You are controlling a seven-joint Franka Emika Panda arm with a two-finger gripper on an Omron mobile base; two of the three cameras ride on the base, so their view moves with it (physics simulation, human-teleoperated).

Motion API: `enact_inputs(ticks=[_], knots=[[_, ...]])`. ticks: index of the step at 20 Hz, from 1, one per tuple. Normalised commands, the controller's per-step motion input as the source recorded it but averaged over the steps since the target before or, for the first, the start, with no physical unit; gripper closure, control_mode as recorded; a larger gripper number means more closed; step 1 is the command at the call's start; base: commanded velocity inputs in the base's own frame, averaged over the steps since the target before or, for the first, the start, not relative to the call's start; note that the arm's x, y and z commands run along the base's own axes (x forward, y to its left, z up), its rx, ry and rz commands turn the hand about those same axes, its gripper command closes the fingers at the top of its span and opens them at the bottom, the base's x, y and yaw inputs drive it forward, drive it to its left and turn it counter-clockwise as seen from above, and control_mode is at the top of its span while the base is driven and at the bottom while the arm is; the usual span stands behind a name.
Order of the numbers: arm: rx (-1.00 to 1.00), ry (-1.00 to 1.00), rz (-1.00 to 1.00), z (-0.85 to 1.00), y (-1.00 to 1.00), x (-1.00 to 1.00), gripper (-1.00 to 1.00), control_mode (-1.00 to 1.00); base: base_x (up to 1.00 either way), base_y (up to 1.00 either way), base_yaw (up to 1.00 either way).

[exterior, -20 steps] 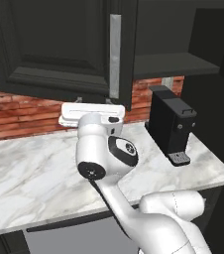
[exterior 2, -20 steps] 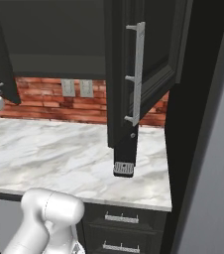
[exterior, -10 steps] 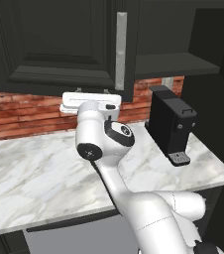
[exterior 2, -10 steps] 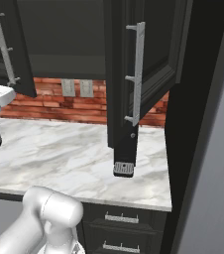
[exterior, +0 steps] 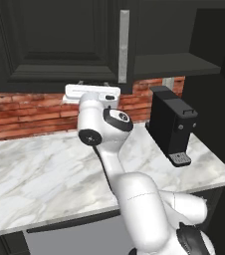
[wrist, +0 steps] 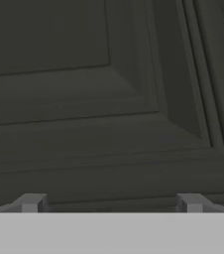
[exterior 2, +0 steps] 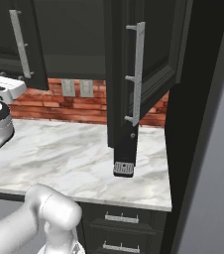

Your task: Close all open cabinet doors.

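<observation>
As we list what lies before us, we enter first the gripper point(wrist: 112, 203): two small light grey fingertips, parted wide, with nothing between them. We cannot tell whether they touch anything.

Item, left cabinet door point(exterior: 62, 42): matte black, recessed panel, long flat silver handle point(exterior: 123, 47) upright near its right edge. We find it at the upper left of both base views, appearing ajar in the right one. The white hand point(exterior: 92, 93) is at its lower edge in the left base view, and the hand view shows a corner of a dark recessed panel close ahead.

Item, right cabinet door point(exterior 2: 161, 54): swung out from the wall cabinet at the upper right of the right base view, its silver bar handle point(exterior 2: 139, 74) upright on the leading edge.

Item, black coffee machine point(exterior: 171, 122): upright on the marbled counter point(exterior: 45, 174), toward its right end; in the right base view, partly hidden by the right door.

Item, red brick wall point(exterior: 10, 117), behind the counter, with two pale outlet plates point(exterior 2: 77, 88) side by side.

Item, dark base drawers point(exterior 2: 121, 229): below the counter, with short silver handles.
</observation>
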Motion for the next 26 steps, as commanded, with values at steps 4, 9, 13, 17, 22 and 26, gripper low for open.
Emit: enact_inputs(ticks=[4,9,13,17,22,26], knots=[[0.0,0.0,0.0,0.0,0.0,0.36,-1.0,-1.0,0.0,0.0,0.0],[0.0,0.01,0.0,0.0,0.0,0.26,-1.0,-1.0,0.0,0.0,0.0],[0.0,0.03,0.0,0.0,0.0,0.23,-1.0,-1.0,0.0,0.0,0.0],[0.0,0.03,0.0,0.0,0.0,0.28,-1.0,-1.0,0.0,0.0,0.0],[0.0,0.01,0.0,0.0,0.0,0.26,-1.0,-1.0,0.0,0.0,0.0],[0.0,0.0,0.0,0.0,0.0,0.31,-1.0,-1.0,0.0,0.0,0.0]])
